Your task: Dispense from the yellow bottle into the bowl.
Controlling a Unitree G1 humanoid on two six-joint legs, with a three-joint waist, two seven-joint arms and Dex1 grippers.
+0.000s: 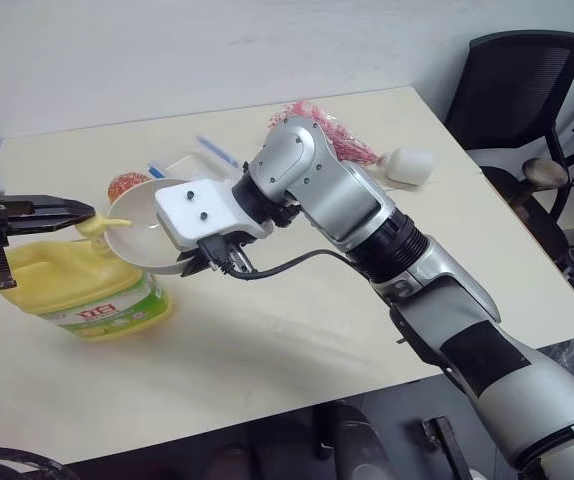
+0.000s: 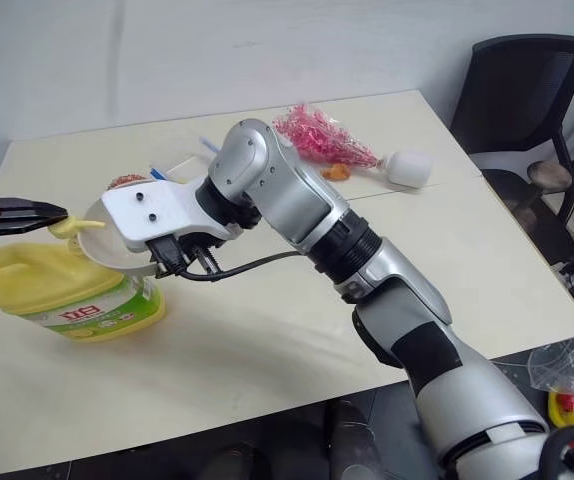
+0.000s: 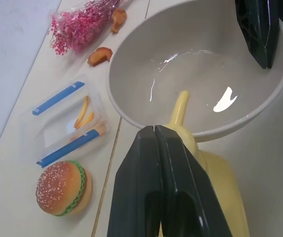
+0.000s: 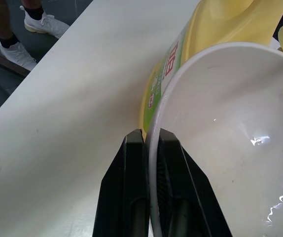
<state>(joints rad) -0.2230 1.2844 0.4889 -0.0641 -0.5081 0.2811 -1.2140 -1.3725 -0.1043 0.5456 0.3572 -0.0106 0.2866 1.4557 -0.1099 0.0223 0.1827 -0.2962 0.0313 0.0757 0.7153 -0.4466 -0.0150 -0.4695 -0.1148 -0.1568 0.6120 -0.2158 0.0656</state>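
Holding the bowl point(image 1: 142, 232) by its rim, your right hand point(image 4: 150, 148) has its two black fingers pinched on the thin wall, one inside and one outside, at the left centre of the head views. The bowl is tipped toward the yellow bottle point(image 1: 72, 285), which stands on the desk point(image 1: 297, 330) at the left edge of the frame, and the pump spout reaches just over the bowl's rim.

Your left hand point(image 3: 155, 129) has its fingers pressed together with nothing between them, sitting on top of the pump head, so it looks set for pressing, not gripping.

Expect the bowl to be light, stiff and smooth. A shiny wet film shows inside it, so the rim may be slippery; a single pinch point lets it swing, so keep the wrist steady.

The bottle looks bulky and probably heavy enough to stay put under a straight downward push, though an off-centre press could tip it. Its moulded handle is the sensible place to hold it.

The label is green and white with red lettering; you can't read the characters at this angle.
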